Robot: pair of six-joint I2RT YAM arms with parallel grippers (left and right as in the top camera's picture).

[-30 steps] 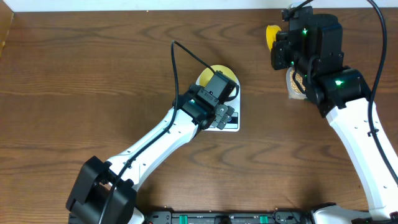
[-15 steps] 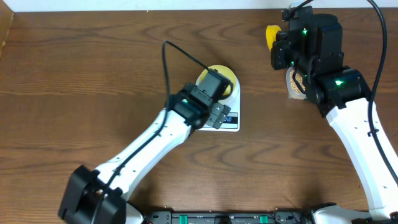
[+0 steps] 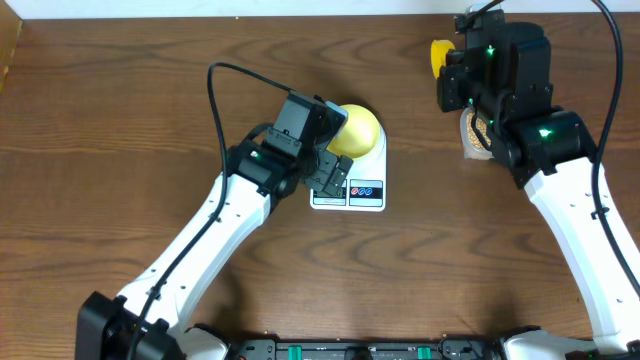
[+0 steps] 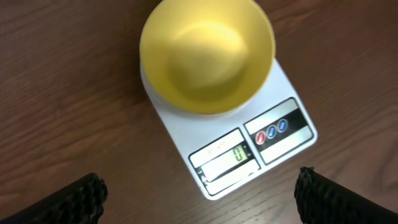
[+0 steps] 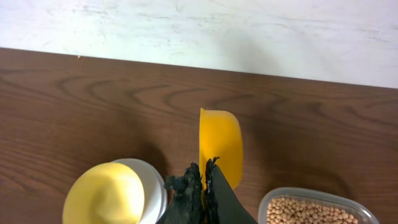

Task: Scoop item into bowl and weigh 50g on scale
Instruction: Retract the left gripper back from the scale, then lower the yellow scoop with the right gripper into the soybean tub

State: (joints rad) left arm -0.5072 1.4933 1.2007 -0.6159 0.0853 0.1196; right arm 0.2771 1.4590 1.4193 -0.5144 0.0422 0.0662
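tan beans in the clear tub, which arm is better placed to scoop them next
Right. Its claw is shut on the bright yellow plastic scoop, beside the clear rectangular plastic tub of small tan beans. The left claw is open and empty, by the white digital scale and pale yellow-green bowl.

Within a second the left arm (image 3: 215, 215) has swung away to the left, drawing the left gripper (image 3: 333, 178) off the middle of the scale (image 3: 362, 200) to its left edge. The bowl (image 3: 358, 128), mostly hidden under the wrist a second ago, now sits largely in view on the platform, and the buttons are uncovered. The fingers stand wide apart, though whether they have opened further since then cannot be told from overhead.
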